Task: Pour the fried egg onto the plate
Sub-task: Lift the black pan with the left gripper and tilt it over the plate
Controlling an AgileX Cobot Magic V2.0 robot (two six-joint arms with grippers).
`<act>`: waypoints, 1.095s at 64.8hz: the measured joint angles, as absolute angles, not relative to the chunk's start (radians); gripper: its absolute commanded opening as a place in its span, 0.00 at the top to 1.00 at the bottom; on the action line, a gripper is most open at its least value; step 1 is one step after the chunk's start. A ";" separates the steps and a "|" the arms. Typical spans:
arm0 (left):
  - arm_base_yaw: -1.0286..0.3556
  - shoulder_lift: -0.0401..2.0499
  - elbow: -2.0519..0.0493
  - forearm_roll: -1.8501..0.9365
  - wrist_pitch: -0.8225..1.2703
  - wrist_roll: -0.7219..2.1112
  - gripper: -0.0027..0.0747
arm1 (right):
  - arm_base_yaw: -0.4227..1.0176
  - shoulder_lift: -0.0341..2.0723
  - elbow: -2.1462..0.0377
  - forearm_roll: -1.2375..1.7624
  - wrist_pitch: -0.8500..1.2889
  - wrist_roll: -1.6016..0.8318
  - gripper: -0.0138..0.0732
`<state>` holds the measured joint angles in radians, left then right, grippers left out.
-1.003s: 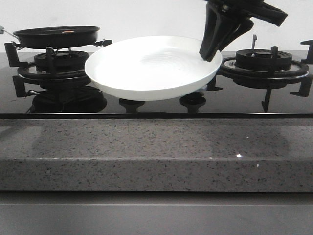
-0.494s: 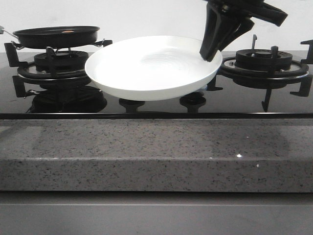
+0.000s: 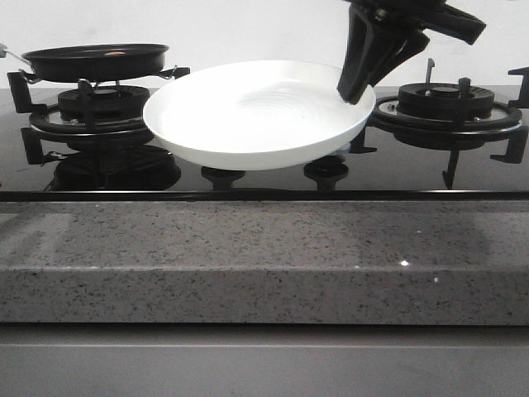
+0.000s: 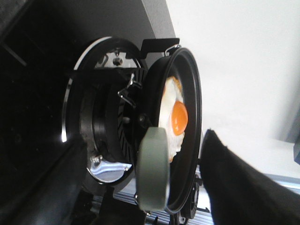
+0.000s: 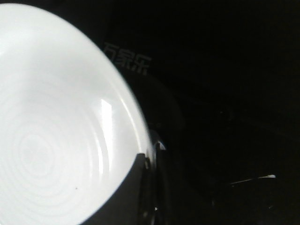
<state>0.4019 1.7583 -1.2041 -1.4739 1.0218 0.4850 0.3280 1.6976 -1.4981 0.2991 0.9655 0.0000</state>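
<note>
Left wrist view alone shows fried egg [image 4: 174, 117] yolk, front view barely.

text: 万家乐 | on: black glass stovetop [image 5: 197, 70] | colour: faint grey

fried egg [image 4: 173, 119]: white, orange yolk, flat in pan | plate [image 3: 248, 116]: white, glossy, empty, held above stove

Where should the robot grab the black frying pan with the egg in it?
By its grey-green handle, probably, coming from the handle's end. It sticks out past the black frying pan rim, clear of the fried egg and the burner underneath.
</note>
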 measured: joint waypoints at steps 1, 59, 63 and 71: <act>0.402 1.758 -1.204 -1.474 1.022 0.485 0.36 | 0.328 1.698 -1.498 0.299 0.965 0.000 0.91; 0.400 1.760 -1.204 -1.487 1.026 0.487 0.48 | 0.328 1.698 -1.498 0.299 0.965 0.000 0.91; 0.400 1.760 -1.204 -1.487 1.030 0.487 0.49 | 0.328 1.698 -1.498 0.299 0.965 0.000 0.91; 0.400 1.760 -1.204 -1.487 1.034 0.487 0.55 | 0.328 1.698 -1.498 0.299 0.965 0.000 0.91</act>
